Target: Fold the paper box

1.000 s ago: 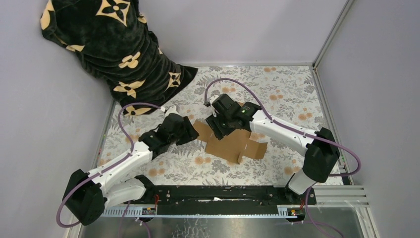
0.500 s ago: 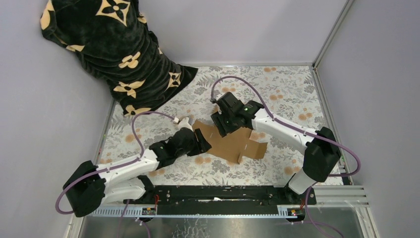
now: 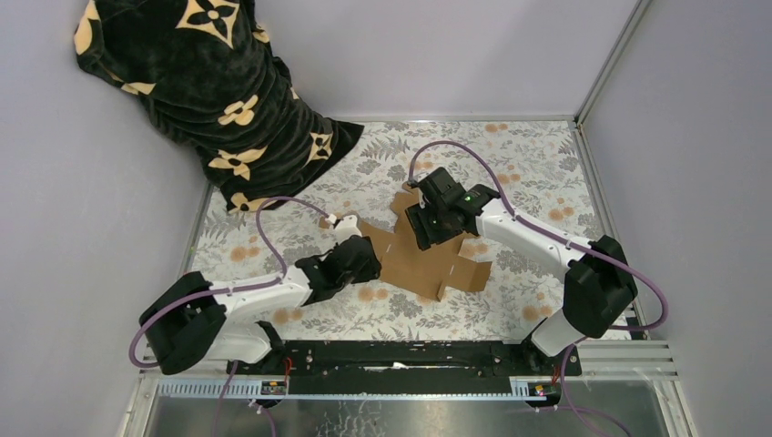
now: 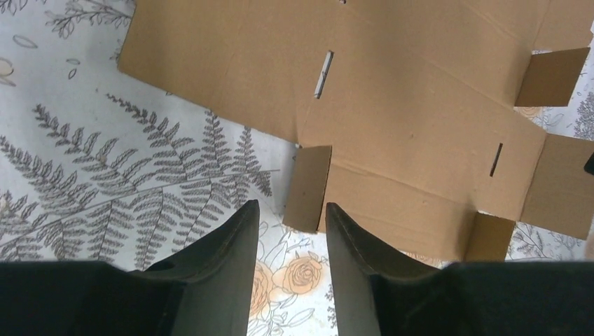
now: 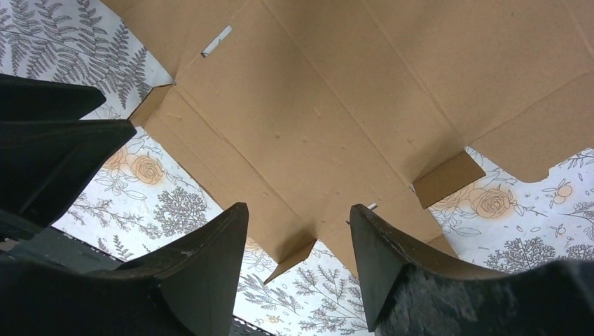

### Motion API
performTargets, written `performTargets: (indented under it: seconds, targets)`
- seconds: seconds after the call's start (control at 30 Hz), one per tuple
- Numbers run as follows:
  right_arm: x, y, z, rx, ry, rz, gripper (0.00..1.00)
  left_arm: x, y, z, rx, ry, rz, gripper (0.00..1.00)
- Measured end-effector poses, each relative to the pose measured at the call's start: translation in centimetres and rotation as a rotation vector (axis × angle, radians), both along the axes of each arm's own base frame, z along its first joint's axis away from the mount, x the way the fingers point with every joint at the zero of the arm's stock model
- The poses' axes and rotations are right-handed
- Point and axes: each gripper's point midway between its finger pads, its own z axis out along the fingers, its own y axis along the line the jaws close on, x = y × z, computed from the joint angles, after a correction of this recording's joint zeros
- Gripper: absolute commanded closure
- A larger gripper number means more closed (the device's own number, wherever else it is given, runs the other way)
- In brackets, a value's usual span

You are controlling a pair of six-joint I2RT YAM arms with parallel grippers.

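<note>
On the table [image 3: 533, 164], the paper box [image 3: 419, 264] lies flat, its long axis running far-left to near-right. The left gripper [image 4: 291, 205] at its edge and the right gripper [image 5: 298, 207] above it have their jaws apart.

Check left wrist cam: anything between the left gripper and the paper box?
Nothing. In the left wrist view a small flap of the paper box shows in the gap of the open left gripper, floral tablecloth to its left and cardboard to its right.

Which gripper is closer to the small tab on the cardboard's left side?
The left gripper. Its open jaws point at the tab from just off the cardboard; the right gripper hovers above the cardboard, farther back.
</note>
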Motion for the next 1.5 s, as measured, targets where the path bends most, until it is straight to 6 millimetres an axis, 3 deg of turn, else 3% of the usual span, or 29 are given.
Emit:
performTargets:
  seconds: [0.23,0.5,0.67,0.83,1.03,1.17,1.3,1.43,1.5]
  targets:
    - [-0.2,-0.1,-0.4,0.014,0.02,0.001,0.37,1.0,-1.0,-0.2,0.012,-0.031,-0.028,0.55]
    - [-0.4,0.0,-0.9,0.025,0.03,0.005,0.37,1.2,-1.3,-1.4,0.046,-0.022,-0.048,0.65]
    - [-0.4,0.0,-0.9,0.03,0.034,0.006,0.37,1.3,-1.4,-1.9,0.062,-0.013,-0.051,0.85]
    - [-0.2,-0.2,-0.9,0.03,0.034,-0.004,0.37,1.9,-1.7,-1.5,0.104,-0.012,-0.063,0.88]
    - [0.2,-0.8,-0.7,0.025,0.042,-0.034,0.37,4.8,-3.3,1.7,0.168,-0.055,-0.118,0.9]
    - [0.8,-0.6,0.9,0.04,0.028,-0.045,0.37,7.8,-2.9,3.5,0.197,-0.059,-0.135,0.9]
    - [1.4,-0.4,2.3,0.055,-0.005,-0.043,0.37,10.2,-1.3,4.2,0.23,-0.018,-0.145,0.9]
    - [1.7,-1.2,3.6,0.043,-0.066,-0.048,0.37,11.0,-0.6,4.2,0.233,0.03,-0.177,0.89]
    - [1.7,-1.7,4.2,0.046,-0.102,-0.05,0.38,11.1,-0.4,4.1,0.228,0.048,-0.187,0.84]
